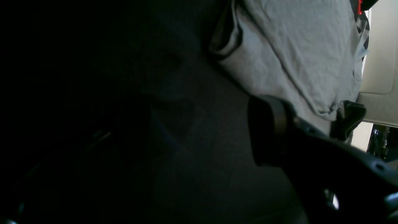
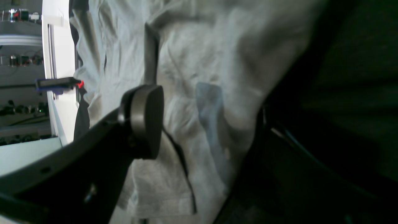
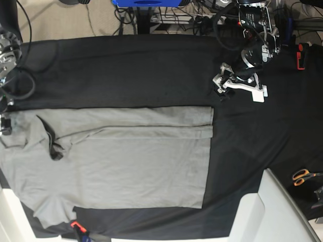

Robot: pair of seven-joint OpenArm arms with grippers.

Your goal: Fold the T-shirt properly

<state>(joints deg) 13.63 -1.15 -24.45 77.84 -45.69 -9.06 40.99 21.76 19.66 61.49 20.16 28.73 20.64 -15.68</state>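
The grey T-shirt lies spread flat on the black table cloth, reaching from the left edge to about the middle. One long side is folded inward along a lengthwise seam. My left gripper hangs over bare black cloth just beyond the shirt's far right corner. Its one lit finger pad holds nothing, and the shirt lies past it. My right gripper is open over the shirt at the left end, its pad bare. The other finger of each gripper is lost in shadow.
Orange-handled scissors lie at the right edge. A white board juts in at the bottom right. A red clamp sits at the near edge below the shirt, and a red item at the far right. Cables crowd the far edge.
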